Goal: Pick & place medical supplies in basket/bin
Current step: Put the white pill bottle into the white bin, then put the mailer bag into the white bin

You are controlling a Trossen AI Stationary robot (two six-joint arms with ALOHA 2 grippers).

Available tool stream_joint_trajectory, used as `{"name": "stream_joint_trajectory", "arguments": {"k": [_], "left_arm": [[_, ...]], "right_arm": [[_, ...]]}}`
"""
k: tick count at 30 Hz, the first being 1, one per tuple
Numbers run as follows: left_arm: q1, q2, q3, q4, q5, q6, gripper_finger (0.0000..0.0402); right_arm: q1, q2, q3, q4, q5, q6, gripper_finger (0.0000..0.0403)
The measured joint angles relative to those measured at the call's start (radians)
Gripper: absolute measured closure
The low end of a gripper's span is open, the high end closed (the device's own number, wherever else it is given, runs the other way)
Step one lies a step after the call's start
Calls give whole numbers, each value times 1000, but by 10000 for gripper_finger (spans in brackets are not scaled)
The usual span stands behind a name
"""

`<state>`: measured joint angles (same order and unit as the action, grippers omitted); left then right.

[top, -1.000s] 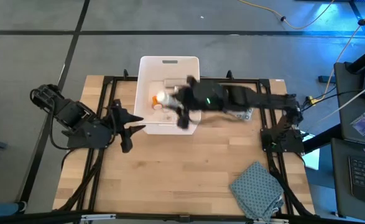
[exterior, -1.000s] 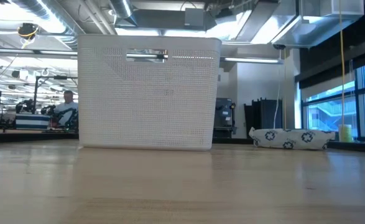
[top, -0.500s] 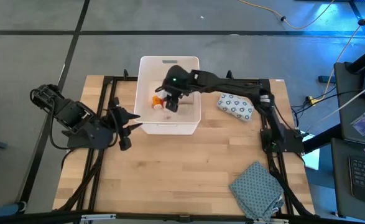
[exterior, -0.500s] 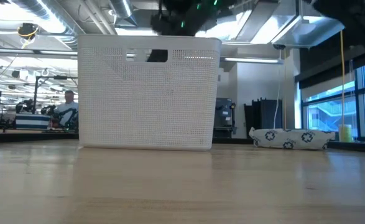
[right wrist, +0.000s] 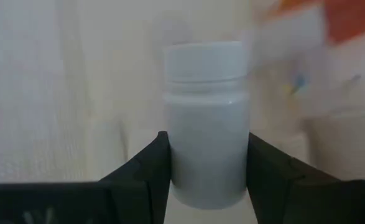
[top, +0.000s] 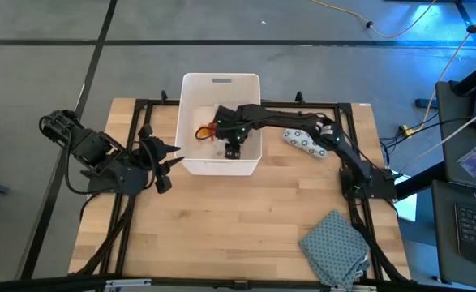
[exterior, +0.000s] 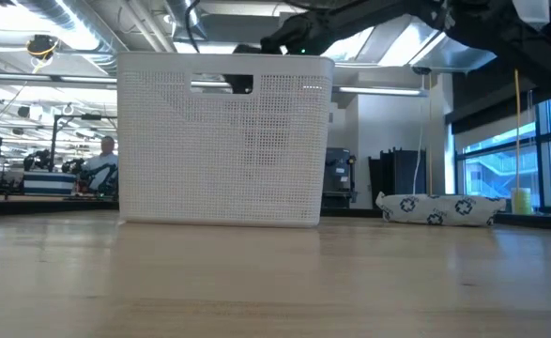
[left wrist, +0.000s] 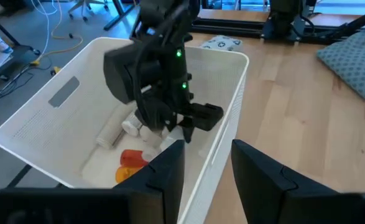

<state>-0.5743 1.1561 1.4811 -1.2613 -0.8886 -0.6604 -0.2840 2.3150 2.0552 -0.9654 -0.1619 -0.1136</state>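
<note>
The white bin stands at the table's far middle; the low view shows its near wall. My right gripper reaches down inside it, shut on a white bottle. On the bin's floor lie an orange-red bottle and white tubes. The white blue-dotted soft pack lies flat on the table to the right of the bin. My left gripper is open, just outside the bin's left near corner, and touches nothing. My right gripper pinches the white bottle by its body, one finger on each side, with the cap pointing away from the wrist. The fingers come from above, pointing down into the bin. Whether the bottle touches the bin's floor, I cannot tell.
A folded grey-teal patterned cloth lies at the table's near right corner. Bare wood stretches in front of the bin. The right arm crosses above the bin's rim. A person sits in the room far behind.
My right gripper has gone down from above the bin to inside it, carrying the white bottle. The soft pack, covered by the arm a second ago, now shows on the table.
</note>
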Motion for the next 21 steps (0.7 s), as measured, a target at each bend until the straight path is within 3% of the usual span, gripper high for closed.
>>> {"name": "stream_joint_trajectory", "arguments": {"k": [8, 15, 21], "left_arm": [[0, 0, 0, 0, 18, -7, 277], [0, 0, 0, 0, 38, -11, 278], [0, 0, 0, 0, 38, -10, 275]], "right_arm": [[0, 17, 0, -18, 1, -3, 225], [0, 17, 0, -22, -2, 0, 176], [0, 17, 0, -23, -67, 30, 126]]}}
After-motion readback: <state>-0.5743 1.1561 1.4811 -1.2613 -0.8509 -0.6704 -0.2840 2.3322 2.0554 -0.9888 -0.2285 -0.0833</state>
